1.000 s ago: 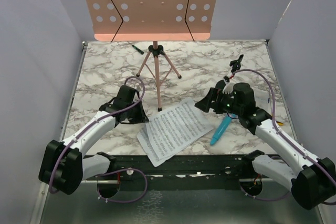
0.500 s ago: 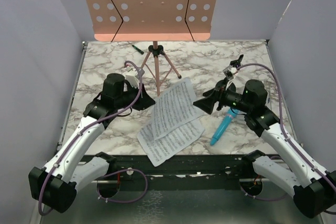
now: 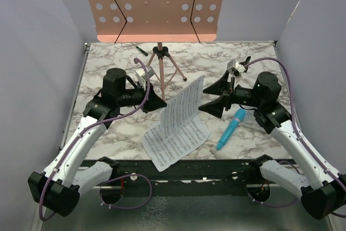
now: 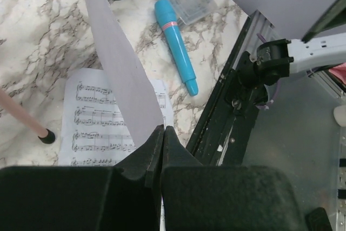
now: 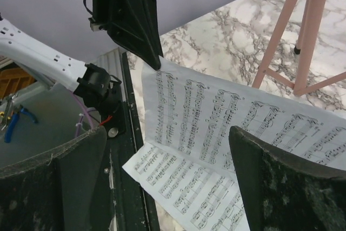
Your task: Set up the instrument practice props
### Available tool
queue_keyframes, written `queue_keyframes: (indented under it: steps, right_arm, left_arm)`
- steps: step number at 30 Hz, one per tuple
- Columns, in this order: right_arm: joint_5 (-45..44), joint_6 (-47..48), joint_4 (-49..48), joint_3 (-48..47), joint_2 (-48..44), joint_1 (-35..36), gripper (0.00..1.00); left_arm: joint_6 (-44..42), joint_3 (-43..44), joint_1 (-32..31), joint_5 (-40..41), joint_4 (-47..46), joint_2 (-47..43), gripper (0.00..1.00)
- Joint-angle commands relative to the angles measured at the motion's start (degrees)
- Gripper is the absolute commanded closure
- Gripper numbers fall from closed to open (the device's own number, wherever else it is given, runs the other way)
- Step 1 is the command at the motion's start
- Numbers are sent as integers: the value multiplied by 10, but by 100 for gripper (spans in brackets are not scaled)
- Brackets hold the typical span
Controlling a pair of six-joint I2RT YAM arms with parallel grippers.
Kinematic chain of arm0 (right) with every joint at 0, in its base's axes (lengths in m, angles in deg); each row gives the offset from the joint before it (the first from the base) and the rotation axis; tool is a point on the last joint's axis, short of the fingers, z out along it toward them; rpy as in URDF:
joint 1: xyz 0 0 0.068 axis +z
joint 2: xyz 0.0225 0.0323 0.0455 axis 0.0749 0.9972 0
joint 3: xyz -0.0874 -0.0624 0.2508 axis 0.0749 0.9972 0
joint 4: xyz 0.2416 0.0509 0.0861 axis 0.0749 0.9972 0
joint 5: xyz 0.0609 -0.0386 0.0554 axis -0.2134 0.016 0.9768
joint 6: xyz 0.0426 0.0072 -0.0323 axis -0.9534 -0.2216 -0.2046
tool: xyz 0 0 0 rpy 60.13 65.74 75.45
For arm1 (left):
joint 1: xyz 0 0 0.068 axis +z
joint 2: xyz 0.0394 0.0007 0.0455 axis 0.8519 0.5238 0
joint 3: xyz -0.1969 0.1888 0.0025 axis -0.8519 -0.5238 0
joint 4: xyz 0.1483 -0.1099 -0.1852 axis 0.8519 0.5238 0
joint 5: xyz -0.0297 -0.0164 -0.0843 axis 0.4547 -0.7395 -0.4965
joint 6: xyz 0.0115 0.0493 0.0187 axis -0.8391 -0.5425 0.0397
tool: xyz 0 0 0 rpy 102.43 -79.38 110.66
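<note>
Holding one sheet-music page (image 3: 184, 101) raised, left gripper (image 3: 165, 105) clamped on its edge, right gripper (image 3: 203, 99) spread beside; music stand (image 3: 157, 6) bare, blue microphone (image 3: 230, 130) unmounted.

Right gripper (image 5: 167, 133) fingers are spread wide. Left gripper (image 5: 153, 58) pinches the raised sheet-music page (image 5: 216, 112). The second page (image 5: 178, 190) lies flat at the desk's near edge. Pink stand legs (image 5: 303, 31) stand beyond.

Table (image 3: 108, 63): marble-print top, smooth, low sheen.
Pages (image 3: 174, 143): thin white paper, matt; you see the back unprinted.
Microphone (image 3: 229, 129): blue plastic, smooth, glossy.
Music stand (image 3: 157, 4): pink perforated plate, matt; you cannot tell metal from plastic.
</note>
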Motion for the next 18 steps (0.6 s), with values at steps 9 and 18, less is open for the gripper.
queue_keyframes:
  steps: [9, 18]
  right_arm:
    - [36, 26, 3, -56, 71, 55, 2]
    - [-35, 106, 63, -127, 165, 155, 4]
  left_arm:
    - [7, 31, -8, -87, -2, 13, 100]
    - [11, 28, -12, -87, -2, 6, 100]
